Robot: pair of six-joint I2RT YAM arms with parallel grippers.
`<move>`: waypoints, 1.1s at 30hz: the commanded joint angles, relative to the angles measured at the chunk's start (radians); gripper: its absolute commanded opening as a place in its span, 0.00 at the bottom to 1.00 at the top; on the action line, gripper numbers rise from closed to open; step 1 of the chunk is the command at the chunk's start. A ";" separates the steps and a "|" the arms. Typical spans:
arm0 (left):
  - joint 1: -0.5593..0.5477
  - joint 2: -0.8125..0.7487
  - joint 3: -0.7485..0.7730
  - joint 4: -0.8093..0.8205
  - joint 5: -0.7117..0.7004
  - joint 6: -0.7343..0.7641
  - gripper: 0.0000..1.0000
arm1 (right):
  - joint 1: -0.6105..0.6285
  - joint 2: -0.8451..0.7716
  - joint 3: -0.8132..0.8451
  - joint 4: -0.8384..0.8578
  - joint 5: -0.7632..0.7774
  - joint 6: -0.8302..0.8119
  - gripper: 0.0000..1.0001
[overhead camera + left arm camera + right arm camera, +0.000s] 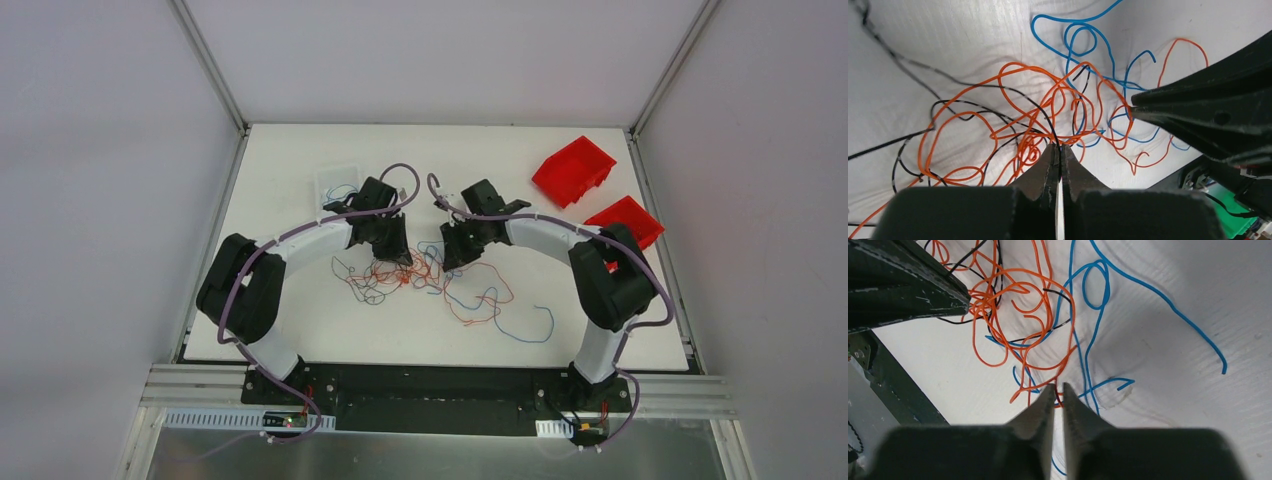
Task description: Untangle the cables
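Note:
The cables lie as a tangle of thin orange, black and blue wires on the white table between my two grippers. My left gripper is down on the tangle's left side. In the left wrist view the left gripper is shut on a black cable that runs up out of its tips. My right gripper is on the tangle's right side. In the right wrist view the right gripper has only a narrow gap between its jaws, and an orange cable crosses that gap at the tips.
Two red bins stand at the back right. A small clear box holding blue wire sits behind the left gripper. A loose blue strand trails toward the front right. Each wrist view shows the other gripper's fingers close by.

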 commanded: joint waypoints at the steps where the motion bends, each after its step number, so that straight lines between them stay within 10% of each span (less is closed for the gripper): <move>1: 0.020 -0.026 0.013 0.028 0.021 0.000 0.00 | 0.009 -0.014 0.008 0.023 0.005 0.014 0.01; 12: 0.251 -0.251 -0.178 0.027 0.055 0.006 0.00 | -0.162 -0.356 -0.112 0.063 0.152 0.271 0.00; 22: 0.334 -0.605 -0.360 0.015 -0.317 -0.154 0.00 | -0.502 -0.596 -0.077 -0.097 0.307 0.584 0.00; 33: 0.376 -0.677 -0.350 -0.115 -0.466 -0.222 0.00 | -0.575 -0.629 0.092 -0.215 0.371 0.595 0.00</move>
